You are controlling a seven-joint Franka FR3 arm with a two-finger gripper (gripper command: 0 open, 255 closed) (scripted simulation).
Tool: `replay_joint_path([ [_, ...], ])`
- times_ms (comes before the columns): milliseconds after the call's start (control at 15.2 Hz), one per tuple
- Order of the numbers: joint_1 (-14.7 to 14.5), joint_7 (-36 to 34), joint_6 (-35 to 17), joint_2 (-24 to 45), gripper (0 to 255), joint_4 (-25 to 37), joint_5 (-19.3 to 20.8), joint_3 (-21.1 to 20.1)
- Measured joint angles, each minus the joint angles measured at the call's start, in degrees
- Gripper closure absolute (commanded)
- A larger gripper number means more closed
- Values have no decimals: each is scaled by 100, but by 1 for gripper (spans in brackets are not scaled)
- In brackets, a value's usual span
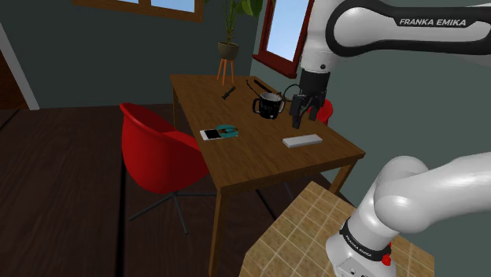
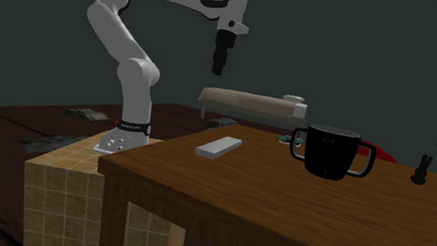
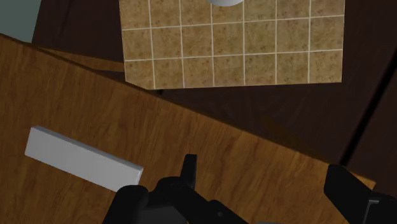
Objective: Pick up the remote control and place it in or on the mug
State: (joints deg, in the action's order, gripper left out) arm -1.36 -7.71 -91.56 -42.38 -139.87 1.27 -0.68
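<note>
At the near end of the shoulder view sits the tiled stand point(image 1: 315, 224) with the arm's base on it. Two legible labels: "FRANKA EMIKA" in white letters on the dark upper link point(image 1: 431, 22) and again near the arm's base. No other writing that I can read. Next out is the wooden table point(image 1: 244, 161). The remote control point(image 1: 303, 141) lies flat on it near the corner closest to the stand. It renders as a plain pale grey bar with no buttons or markings, so I cannot tell front from back. Its long axis runs roughly parallel to the table edge facing the stand. The wrist view agrees: the bar and that edge slant nearly the same way. The gripper point(image 1: 303, 120) hangs above the table, clear of the surface, beside the remote. Its fingers point(image 3: 188, 167) stand wide apart with nothing between them but bare wood. The remote lies off to one side of them, untouched. The mug is black and upright, farther in from the remote, well apart from it. The second exterior view shows a handle on each of its sides. Its side carries pale marks I cannot read. Beyond it, toward the other long edge, lies a white phone-like slab point(image 1: 211, 134) touching a teal item. A red chair point(image 1: 157, 153) stands at that side. Farthest back are a potted plant point(image 1: 230, 35) and a red-framed window point(image 1: 283, 27).
</note>
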Motion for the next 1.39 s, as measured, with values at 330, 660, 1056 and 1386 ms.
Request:
replay_joint_path([
  [330, -37, 906, -229, -306, 0, -444, 359, 442],
  [660, -35, 2480, -821, -433, 0, -964, 1053, 1302],
  [1056, -84, 4388, -1640, -99, 0, -1145, 1839, 2454],
  [1386, -370, 6025, -2525, 715, 0, -914, 2240, 3552],
])
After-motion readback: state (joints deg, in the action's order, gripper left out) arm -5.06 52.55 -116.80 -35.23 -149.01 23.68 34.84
